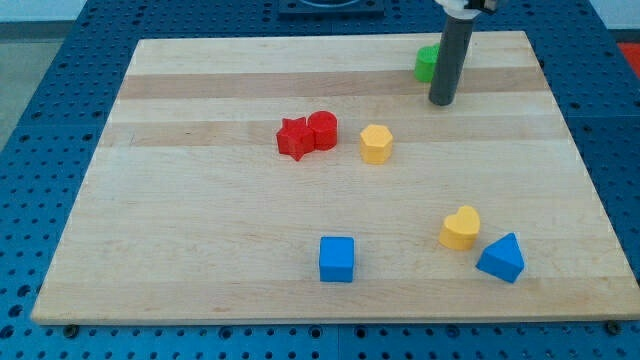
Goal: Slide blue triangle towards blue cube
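Observation:
The blue triangle [501,258] lies near the view's bottom right of the wooden board [200,230]. The blue cube [337,259] sits to its left, near the view's bottom middle. A yellow heart-shaped block [460,228] stands just up and left of the triangle, between it and the cube's side. My tip [442,102] is at the view's top right, far above the triangle, next to a green block [427,63] partly hidden behind the rod.
A red star-shaped block [294,138] touches a red cylinder [322,130] at the board's upper middle. A yellow hexagonal block [376,144] stands just right of them. Blue perforated table surrounds the board.

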